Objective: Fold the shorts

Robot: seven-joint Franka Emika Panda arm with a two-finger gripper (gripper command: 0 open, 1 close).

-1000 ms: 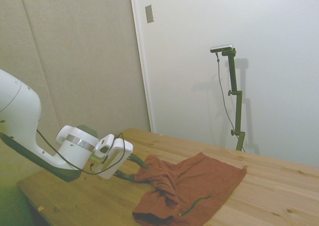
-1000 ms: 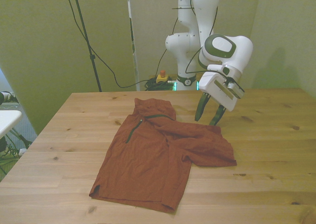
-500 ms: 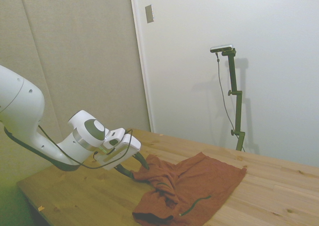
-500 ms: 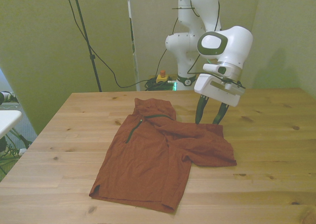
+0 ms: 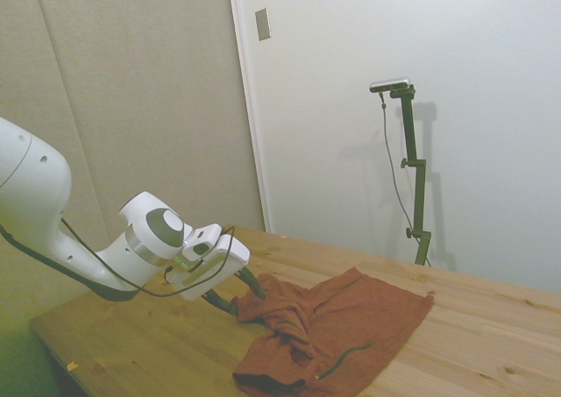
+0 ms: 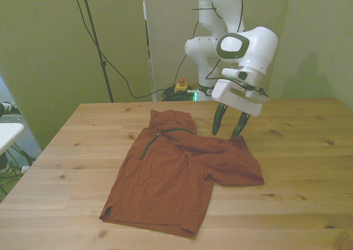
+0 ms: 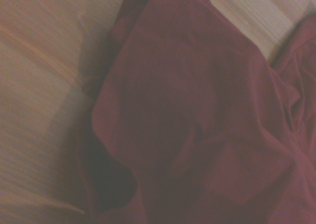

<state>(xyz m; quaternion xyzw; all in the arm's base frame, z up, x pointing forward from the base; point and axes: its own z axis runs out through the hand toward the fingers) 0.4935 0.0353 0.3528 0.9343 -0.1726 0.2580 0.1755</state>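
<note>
You have the rust-red shorts (image 6: 179, 173) lying spread on the wooden table (image 6: 298, 206), mostly flat, with one leg reaching toward the near edge and a rumpled flap lying across toward the front view's right. The gripper (image 6: 226, 129) hangs just above the far corner of that flap, its two dark fingers (image 6: 217, 122) pointing down and standing apart, so it is open with nothing between them; the fingertips sit right at the cloth's edge, and you cannot tell from either view whether they touch it. In the side view the gripper (image 5: 244, 294) meets the same corner of the shorts (image 5: 329, 336), where the fabric bunches up beside the fingers. A thin dark green pocket line (image 6: 148, 142) runs along the part of the shorts farthest from the gripper, toward the front view's left (the same one (image 5: 344, 358) shows in the side view). The wrist view is filled with blurred red cloth (image 7: 197, 125) with a curled edge over bare wood (image 7: 39, 85). Compared with a second ago, the gripper has drifted a little toward the front view's left along the flap's far edge and the wrist has turned, so the white hand now tilts differently; the shorts lie as they did, with no fold made yet.
</note>
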